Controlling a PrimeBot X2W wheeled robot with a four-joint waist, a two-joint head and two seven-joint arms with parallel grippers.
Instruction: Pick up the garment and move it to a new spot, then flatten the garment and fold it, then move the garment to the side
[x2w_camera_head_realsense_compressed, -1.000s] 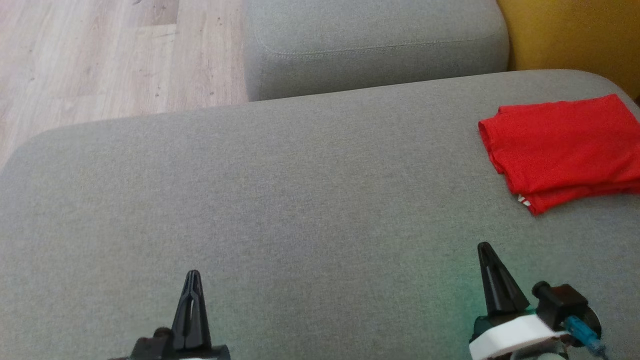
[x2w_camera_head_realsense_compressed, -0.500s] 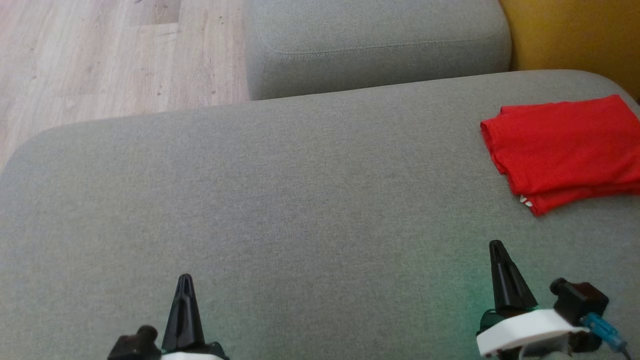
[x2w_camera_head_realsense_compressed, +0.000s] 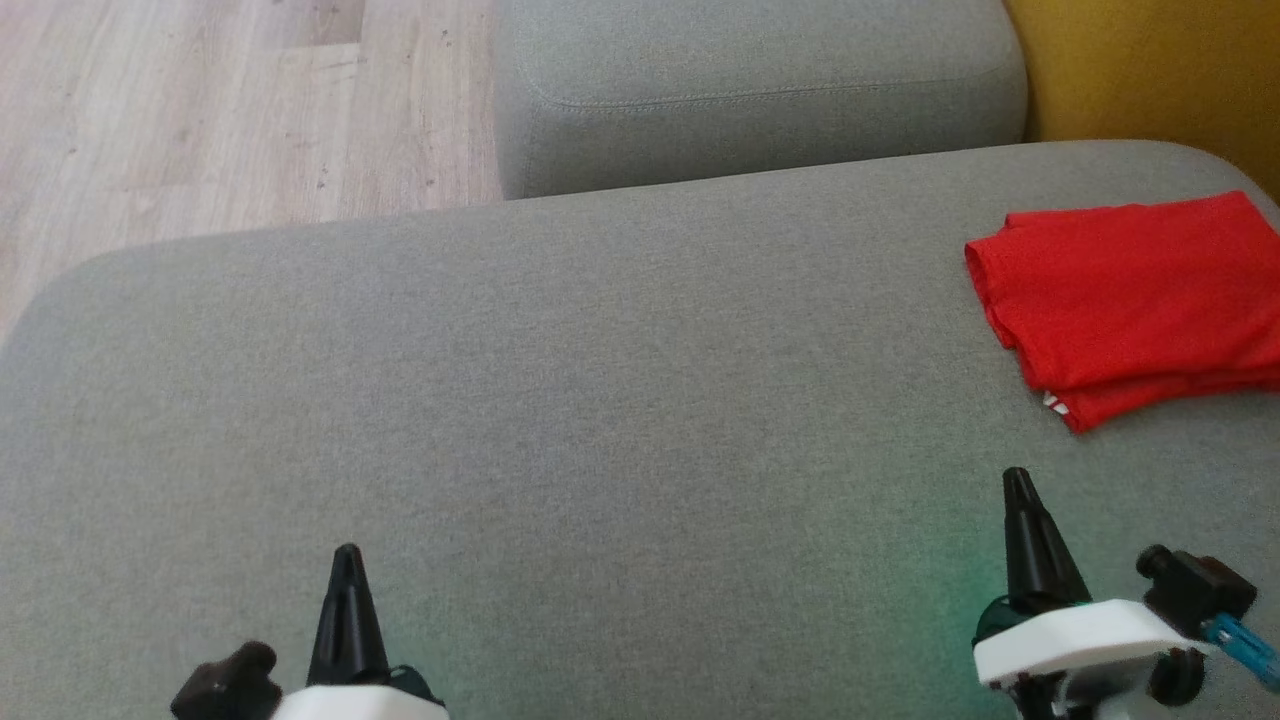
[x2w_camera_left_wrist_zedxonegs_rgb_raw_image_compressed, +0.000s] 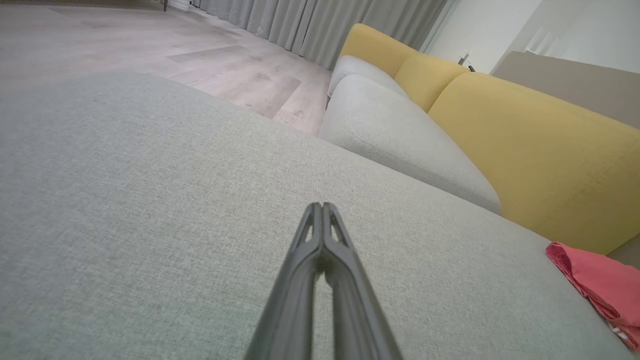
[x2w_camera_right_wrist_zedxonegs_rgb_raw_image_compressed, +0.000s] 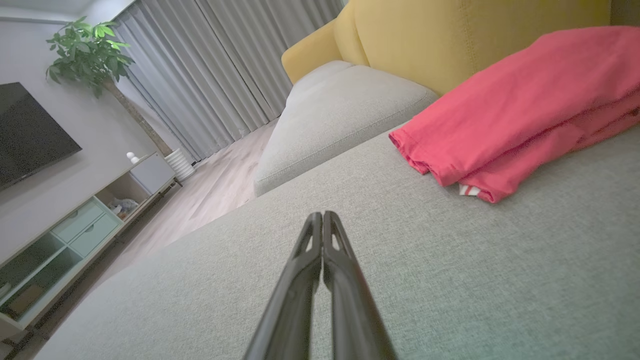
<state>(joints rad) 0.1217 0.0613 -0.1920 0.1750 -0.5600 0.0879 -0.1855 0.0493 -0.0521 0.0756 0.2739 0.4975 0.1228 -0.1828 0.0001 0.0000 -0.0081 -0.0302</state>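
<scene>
The garment (x2w_camera_head_realsense_compressed: 1130, 300) is red and lies folded in a flat stack at the far right of the grey sofa seat (x2w_camera_head_realsense_compressed: 600, 400); it also shows as the garment (x2w_camera_right_wrist_zedxonegs_rgb_raw_image_compressed: 520, 110) and the garment (x2w_camera_left_wrist_zedxonegs_rgb_raw_image_compressed: 600, 285). A small white tag peeks from its near corner. My left gripper (x2w_camera_head_realsense_compressed: 347, 555) is shut and empty at the lower left, far from the cloth. My right gripper (x2w_camera_head_realsense_compressed: 1017, 477) is shut and empty at the lower right, a short way in front of the stack. In the wrist views the left gripper (x2w_camera_left_wrist_zedxonegs_rgb_raw_image_compressed: 322, 206) and the right gripper (x2w_camera_right_wrist_zedxonegs_rgb_raw_image_compressed: 321, 215) have their fingers pressed together over bare fabric.
A second grey cushion (x2w_camera_head_realsense_compressed: 750, 90) lies beyond the seat. A yellow backrest (x2w_camera_head_realsense_compressed: 1150, 70) rises at the right. Wooden floor (x2w_camera_head_realsense_compressed: 200, 110) lies past the seat's far left edge. A TV cabinet (x2w_camera_right_wrist_zedxonegs_rgb_raw_image_compressed: 75, 225), curtains and a plant stand across the room.
Both grippers have drawn apart: the left slid left and down, the right moved right and slightly up. The garment has stayed where it lies.
</scene>
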